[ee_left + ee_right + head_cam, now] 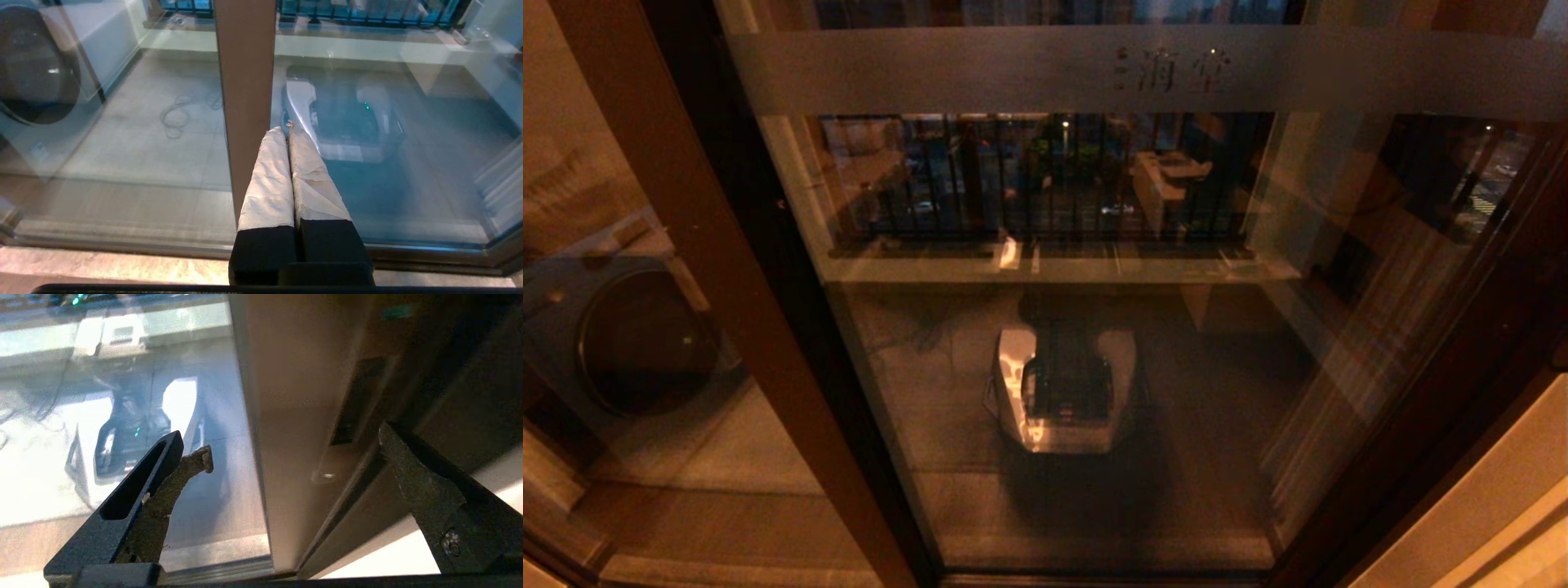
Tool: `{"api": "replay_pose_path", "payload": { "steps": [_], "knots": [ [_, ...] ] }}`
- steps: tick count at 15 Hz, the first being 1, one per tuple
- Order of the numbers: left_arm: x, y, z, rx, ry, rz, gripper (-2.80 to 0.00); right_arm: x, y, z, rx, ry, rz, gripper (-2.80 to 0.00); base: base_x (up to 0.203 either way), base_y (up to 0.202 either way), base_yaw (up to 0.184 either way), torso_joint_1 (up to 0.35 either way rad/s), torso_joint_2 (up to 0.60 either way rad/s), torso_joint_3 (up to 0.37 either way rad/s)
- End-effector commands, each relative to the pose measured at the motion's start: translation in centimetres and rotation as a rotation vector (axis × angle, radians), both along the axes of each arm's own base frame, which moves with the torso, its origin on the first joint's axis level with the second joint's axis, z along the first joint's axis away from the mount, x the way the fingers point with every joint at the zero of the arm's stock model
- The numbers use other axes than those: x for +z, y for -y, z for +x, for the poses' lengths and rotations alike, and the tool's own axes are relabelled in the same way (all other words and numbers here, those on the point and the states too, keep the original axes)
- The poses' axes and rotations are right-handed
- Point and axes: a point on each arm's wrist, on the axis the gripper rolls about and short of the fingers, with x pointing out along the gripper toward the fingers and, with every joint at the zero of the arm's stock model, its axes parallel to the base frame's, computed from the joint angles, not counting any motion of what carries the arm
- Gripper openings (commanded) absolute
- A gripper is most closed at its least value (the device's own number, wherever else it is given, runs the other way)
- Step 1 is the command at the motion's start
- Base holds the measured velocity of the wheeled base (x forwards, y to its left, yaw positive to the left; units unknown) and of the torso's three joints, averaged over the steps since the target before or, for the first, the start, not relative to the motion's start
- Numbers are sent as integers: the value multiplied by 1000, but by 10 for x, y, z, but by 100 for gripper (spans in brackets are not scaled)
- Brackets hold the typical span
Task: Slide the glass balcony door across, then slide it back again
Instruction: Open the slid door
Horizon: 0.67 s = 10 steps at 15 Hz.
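Balcony floor with a washing machine [637,343] at the left of the head view sits behind the glass balcony door [1094,245], which fills most of the frame, my own reflection in the middle, frosted band across the top and its brown stile running down the left. Left gripper [288,130] has its taped fingers [269,179] pressed together, tips right by that stile, probably to shove it sideways. Right gripper [294,445] has its fingers spread wide, straddling the other stile near the dark recessed handle [357,400], gripping nothing, so I'd guess it's lined up to hook the edge
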Motion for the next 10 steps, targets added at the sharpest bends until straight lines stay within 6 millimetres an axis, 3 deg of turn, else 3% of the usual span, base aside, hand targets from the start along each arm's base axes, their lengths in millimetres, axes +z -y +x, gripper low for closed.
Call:
{"api": "replay_pose_path", "payload": {
  "steps": [1, 10],
  "knots": [
    [0, 0, 0, 0, 0, -1, -280, -6, 1, 4, 9, -12, 8, 0, 0, 0, 0, 0, 0, 0],
    [0, 0, 0, 0, 0, -1, -280, -29, 14, 32, 41, -42, 38, 0, 0, 0, 0, 0, 0, 0]
  ]
}}
